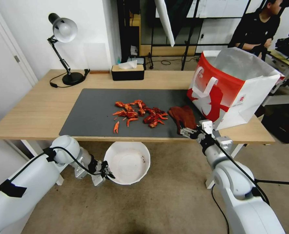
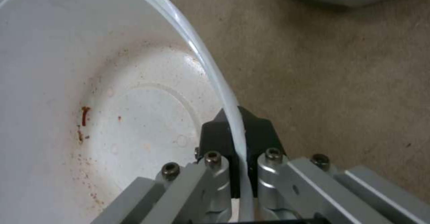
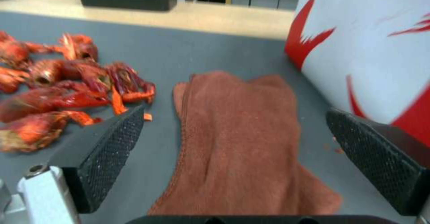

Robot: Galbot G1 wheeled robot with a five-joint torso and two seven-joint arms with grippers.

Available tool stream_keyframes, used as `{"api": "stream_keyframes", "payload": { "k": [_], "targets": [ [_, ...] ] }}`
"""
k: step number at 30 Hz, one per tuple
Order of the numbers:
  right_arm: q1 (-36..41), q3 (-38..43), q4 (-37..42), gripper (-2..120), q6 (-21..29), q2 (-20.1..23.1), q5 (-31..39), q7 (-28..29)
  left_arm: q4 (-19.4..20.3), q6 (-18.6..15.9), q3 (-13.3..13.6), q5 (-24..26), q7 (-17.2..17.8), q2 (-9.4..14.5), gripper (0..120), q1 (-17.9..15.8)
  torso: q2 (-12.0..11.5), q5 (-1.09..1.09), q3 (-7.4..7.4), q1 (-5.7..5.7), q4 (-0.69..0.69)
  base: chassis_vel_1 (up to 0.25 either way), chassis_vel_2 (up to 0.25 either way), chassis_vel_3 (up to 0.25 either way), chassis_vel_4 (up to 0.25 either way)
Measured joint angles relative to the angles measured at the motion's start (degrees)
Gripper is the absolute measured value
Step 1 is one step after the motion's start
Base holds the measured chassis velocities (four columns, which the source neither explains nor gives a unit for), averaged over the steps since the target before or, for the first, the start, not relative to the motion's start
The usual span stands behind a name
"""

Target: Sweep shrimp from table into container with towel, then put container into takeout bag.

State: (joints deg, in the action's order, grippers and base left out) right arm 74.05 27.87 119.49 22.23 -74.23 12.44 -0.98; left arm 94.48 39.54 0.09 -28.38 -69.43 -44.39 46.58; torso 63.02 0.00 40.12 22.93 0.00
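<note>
Red-orange shrimp [image 1: 139,113] [image 3: 67,83] lie in a loose pile on the dark grey mat of the table [image 1: 37,107]. The rust-red towel [image 1: 183,117] [image 3: 242,140] lies flat to their right. My right gripper [image 1: 186,131] [image 3: 237,150] is open at the towel's near edge, one pad on each side of the cloth. Below the table's front edge, my left gripper [image 1: 108,172] [image 2: 240,157] is shut on the rim of the white container [image 1: 127,162] [image 2: 112,93], held over the floor. The red and white takeout bag [image 1: 229,87] [image 3: 372,46] stands open at the table's right end.
A black tissue box [image 1: 127,72] and a desk lamp [image 1: 64,48] stand at the back of the table. The container holds only small red stains. Carpet floor lies under the container.
</note>
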Motion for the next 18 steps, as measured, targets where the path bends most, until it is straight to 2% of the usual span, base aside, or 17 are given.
{"api": "stream_keyframes", "payload": {
  "k": [4,5,8,12,18],
  "targets": [
    [-7.7,-3.6,-5.2,100,6.7,1.6,2.3,3.5,-1.0,0.4,0.8,0.0,0.1,-0.1,0,-0.8,0.0,0.0,-0.01,0.0,0.01,0.0,0.0,0.0,0.0],
    [-7.7,-3.6,-5.2,100,6.7,1.6,2.3,3.5,-1.0,0.4,0.8,0.0,0.1,-0.1,0,-0.8,0.0,0.0,-0.01,0.0,0.01,0.0,0.0,0.0,0.0],
    [-12.1,-5.8,-8.6,100,11.2,1.8,2.9,4.8,-1.6,0.8,1.1,0.1,0.1,-0.1,0,-1.3,0.0,-0.01,0.0,-0.01,0.01,0.0,0.0,0.0,0.0],
    [-13.7,-6.3,-9.7,100,15.1,0.9,3.3,6.8,-1.6,1.0,1.2,0.1,0.2,0.2,0,-1.4,0.0,-0.01,-0.01,-0.01,0.0,0.0,0.0,0.0,0.0],
    [-13.9,-6.0,-10.0,100,17.1,0.4,5.5,9.0,-1.7,1.2,1.3,0.2,0.3,0.1,0,-1.4,0.0,-0.01,-0.01,-0.01,0.0,0.0,0.0,0.0,0.0]
  ]
}}
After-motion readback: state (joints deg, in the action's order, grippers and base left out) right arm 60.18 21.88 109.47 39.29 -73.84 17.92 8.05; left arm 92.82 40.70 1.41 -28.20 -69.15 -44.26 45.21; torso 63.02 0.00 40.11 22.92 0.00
